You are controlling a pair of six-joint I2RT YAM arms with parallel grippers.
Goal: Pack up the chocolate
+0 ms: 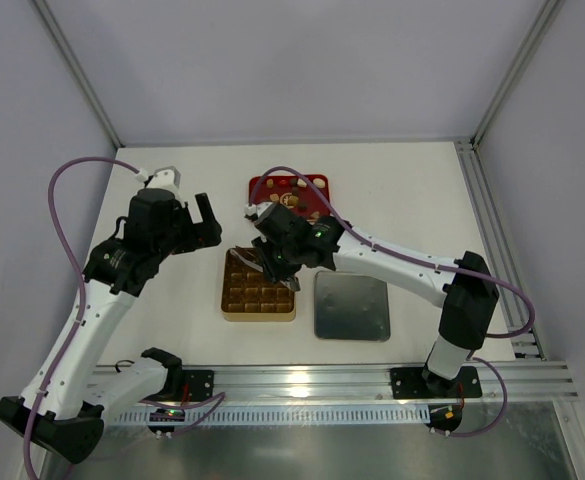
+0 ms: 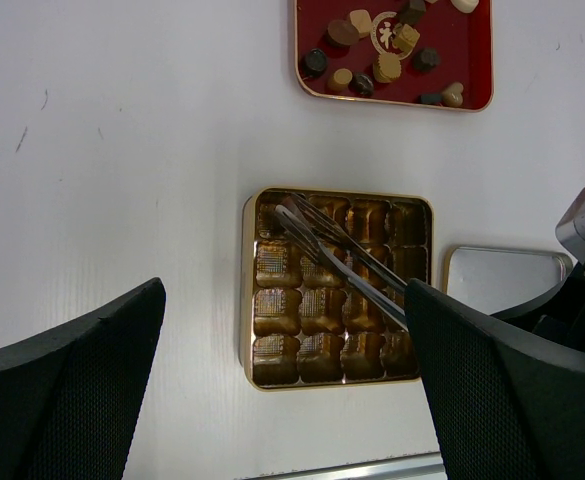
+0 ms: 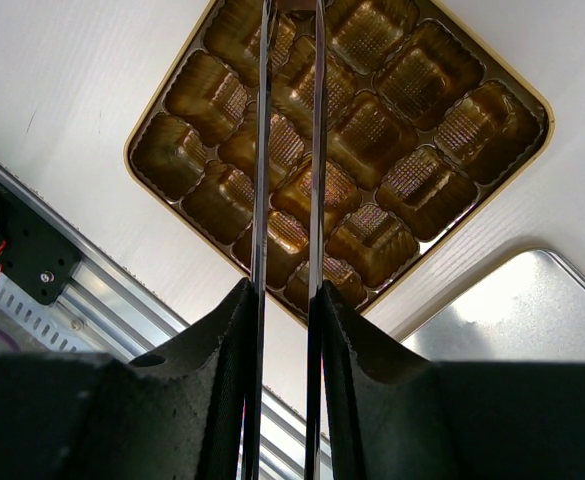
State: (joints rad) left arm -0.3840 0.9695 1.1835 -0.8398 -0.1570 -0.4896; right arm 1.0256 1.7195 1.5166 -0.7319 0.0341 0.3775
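The chocolate (image 1: 294,190) is several small dark, light brown and cream pieces in the red tray (image 1: 262,186) at the back; it also shows in the left wrist view (image 2: 387,55). The gold box (image 1: 257,298) sits in front of the tray, and its visible compartments (image 2: 322,310) (image 3: 412,180) are empty. My right gripper (image 1: 275,258) (image 3: 287,290) is shut on metal tongs (image 2: 342,258) (image 3: 262,150). The tongs reach over the box's far left compartments. I cannot tell whether their tips hold a piece. My left gripper (image 1: 187,205) (image 2: 284,290) is open and empty, raised left of the box.
A silver lid (image 1: 352,305) (image 2: 492,275) (image 3: 532,320) lies flat just right of the gold box. An aluminium rail (image 1: 372,378) runs along the near table edge. Frame posts and walls bound the back and sides.
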